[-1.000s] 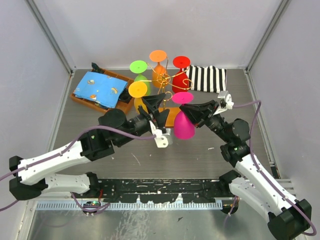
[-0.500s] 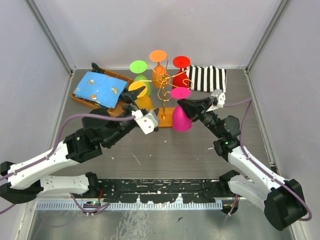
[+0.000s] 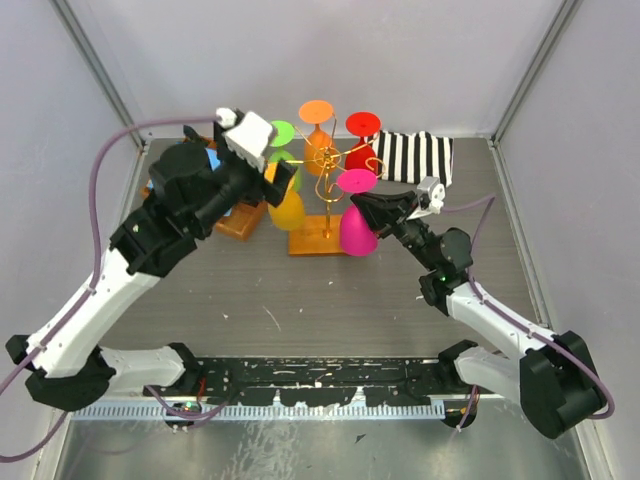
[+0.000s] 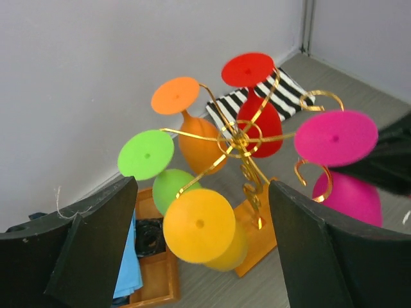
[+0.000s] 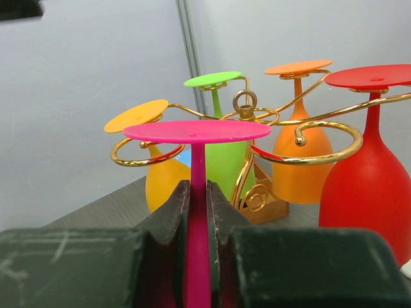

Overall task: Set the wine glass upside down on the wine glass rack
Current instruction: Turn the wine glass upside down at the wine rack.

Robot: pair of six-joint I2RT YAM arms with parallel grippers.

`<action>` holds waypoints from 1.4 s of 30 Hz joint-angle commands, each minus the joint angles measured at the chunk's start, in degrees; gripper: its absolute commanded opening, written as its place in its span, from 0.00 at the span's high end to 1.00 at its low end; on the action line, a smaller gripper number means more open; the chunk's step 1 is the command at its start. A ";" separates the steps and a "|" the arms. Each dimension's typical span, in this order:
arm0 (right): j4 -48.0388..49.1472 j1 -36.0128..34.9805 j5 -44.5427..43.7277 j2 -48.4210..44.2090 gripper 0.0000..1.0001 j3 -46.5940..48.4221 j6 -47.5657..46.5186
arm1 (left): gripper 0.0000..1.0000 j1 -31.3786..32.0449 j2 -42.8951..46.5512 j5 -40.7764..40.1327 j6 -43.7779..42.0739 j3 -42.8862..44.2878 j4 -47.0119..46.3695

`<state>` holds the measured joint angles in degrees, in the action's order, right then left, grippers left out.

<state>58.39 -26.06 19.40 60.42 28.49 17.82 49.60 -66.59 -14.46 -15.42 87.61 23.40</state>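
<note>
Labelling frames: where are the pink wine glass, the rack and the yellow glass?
pink wine glass (image 5: pixel 198 131), right wrist view, on its flat foot
wine glass rack (image 3: pixel 310 243), top external view, on its wooden base
yellow glass (image 4: pixel 199 224), left wrist view, on its foot

Wine glass rack (image 4: pixel 239 136) is showing gold wire, orange-brown base. Hanging on it: pink glass (image 4: pixel 335 138), yellow glass (image 4: pixel 199 224), green glass (image 4: pixel 146 154), orange glass (image 4: pixel 175 95), red glass (image 4: pixel 248 69). Cloth (image 3: pixel 415 157) is showing black-and-white stripes.

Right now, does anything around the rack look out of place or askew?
Only the pink glass: it is upside down but off the wine glass rack, its stem clamped in the right gripper beside an empty scroll arm. The other four glasses hang in place; nothing looks spilled or broken.
</note>
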 commanded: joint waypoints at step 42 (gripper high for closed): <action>1.64 -0.11 0.02 -2.22 0.99 0.08 -1.04 | 0.58 -8.74 -39.05 9.64 21.14 37.94 19.23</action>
<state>57.63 -26.06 19.38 59.86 28.12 17.65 41.01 -104.60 -4.16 6.87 123.17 43.81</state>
